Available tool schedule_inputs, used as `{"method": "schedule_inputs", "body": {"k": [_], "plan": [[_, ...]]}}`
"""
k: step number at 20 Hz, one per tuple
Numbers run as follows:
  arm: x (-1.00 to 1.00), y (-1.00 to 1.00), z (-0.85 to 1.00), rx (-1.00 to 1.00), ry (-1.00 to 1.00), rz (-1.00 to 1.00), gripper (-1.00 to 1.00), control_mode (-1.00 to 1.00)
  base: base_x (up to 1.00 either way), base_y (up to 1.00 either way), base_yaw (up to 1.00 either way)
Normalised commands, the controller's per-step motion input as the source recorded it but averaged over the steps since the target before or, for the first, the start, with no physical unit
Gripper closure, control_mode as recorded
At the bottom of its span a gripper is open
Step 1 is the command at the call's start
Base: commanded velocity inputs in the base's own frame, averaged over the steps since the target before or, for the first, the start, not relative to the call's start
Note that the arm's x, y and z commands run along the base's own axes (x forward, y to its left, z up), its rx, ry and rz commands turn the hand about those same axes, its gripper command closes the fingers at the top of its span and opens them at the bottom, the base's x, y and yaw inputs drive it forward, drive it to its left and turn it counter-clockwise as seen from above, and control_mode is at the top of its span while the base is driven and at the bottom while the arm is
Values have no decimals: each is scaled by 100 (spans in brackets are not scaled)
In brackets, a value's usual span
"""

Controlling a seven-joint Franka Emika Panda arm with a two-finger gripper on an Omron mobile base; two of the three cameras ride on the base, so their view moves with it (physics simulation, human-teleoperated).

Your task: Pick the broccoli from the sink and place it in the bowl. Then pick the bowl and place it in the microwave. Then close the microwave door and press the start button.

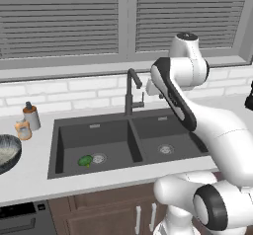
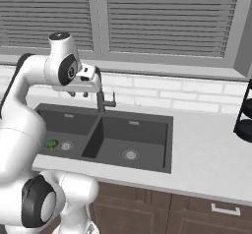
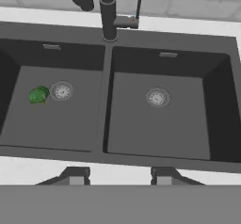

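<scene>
The broccoli (image 1: 85,161) (image 2: 50,143) (image 3: 38,95) is a small green floret on the floor of the sink's left basin, just left of the round drain. The dark grey double sink (image 1: 113,135) (image 2: 142,139) (image 3: 155,129) lies in the pale counter. At the left edge of the counter stands the dark striped bowl (image 1: 7,152), partly cut off by the frame. My gripper (image 1: 154,92) (image 2: 78,94) (image 3: 117,177) hangs open and empty high above the sink, level with the faucet's head, looking down near the divider. The broccoli lies well below it, off to its left.
The dark gooseneck faucet (image 1: 131,93) (image 2: 102,100) (image 3: 108,11) rises behind the divider, close to my hand. A soap bottle (image 1: 31,115) and a small jar (image 1: 22,129) stand left of the sink. A black rack (image 2: 244,115) stands far right. The window sill runs behind.
</scene>
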Motion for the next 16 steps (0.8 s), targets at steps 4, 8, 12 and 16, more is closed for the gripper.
{"method": "schedule_inputs", "body": {"k": [4,8,12,16], "plan": [[-50,44,-5,1,-3,0,-100,-100,0,0,0],[-51,100,-51,6,0,0,-100,-100,0,0,0],[7,100,-84,3,0,-9,-100,-100,0,0,0],[91,90,-96,18,12,-17,-100,-100,0,0,0]]}}
